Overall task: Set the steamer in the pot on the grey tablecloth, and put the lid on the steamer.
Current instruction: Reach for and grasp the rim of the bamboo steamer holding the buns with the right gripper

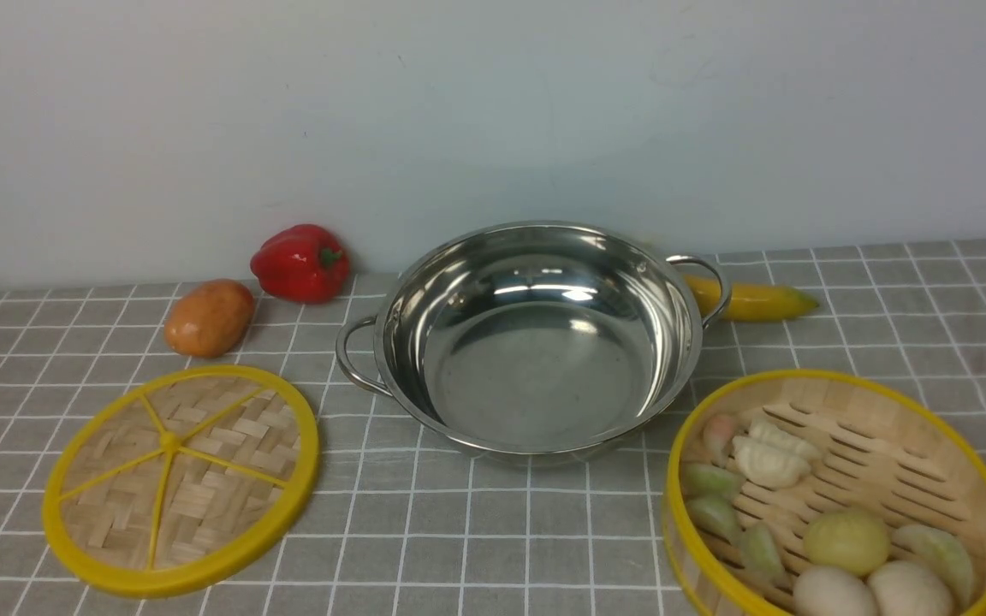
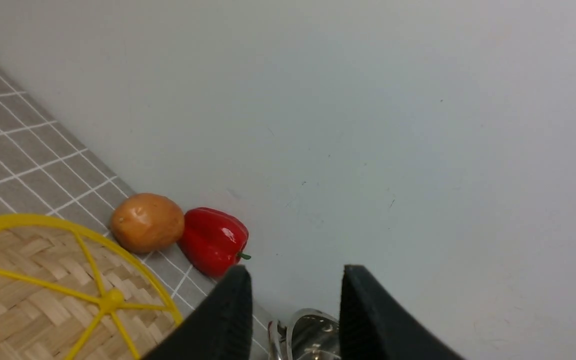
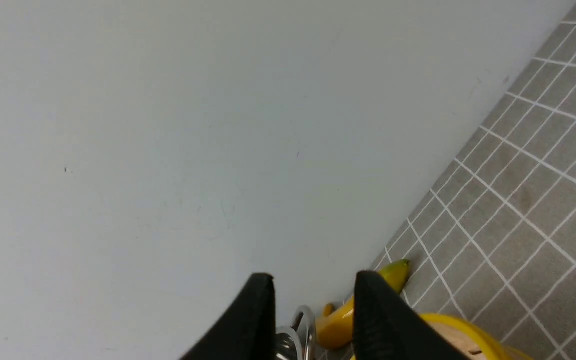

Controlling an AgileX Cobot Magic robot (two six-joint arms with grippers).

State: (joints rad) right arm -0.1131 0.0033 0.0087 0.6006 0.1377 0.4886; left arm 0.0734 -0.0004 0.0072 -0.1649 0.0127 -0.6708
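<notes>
Grey white-gridded tablecloth point(image 1: 493, 530), yellow-rimmed lid point(image 1: 181, 481)

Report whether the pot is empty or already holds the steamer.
Empty. The pot shows its bare shiny floor; the steamer stands beside it on the grey tablecloth.

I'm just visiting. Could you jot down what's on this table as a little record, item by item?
pot: empty, centre of grey tablecloth
steamer: front right of pot, holds dumplings and buns
lid: lying flat, front left of pot
other items: potato, red pepper, banana
left gripper: open, empty
right gripper: open, empty
</notes>
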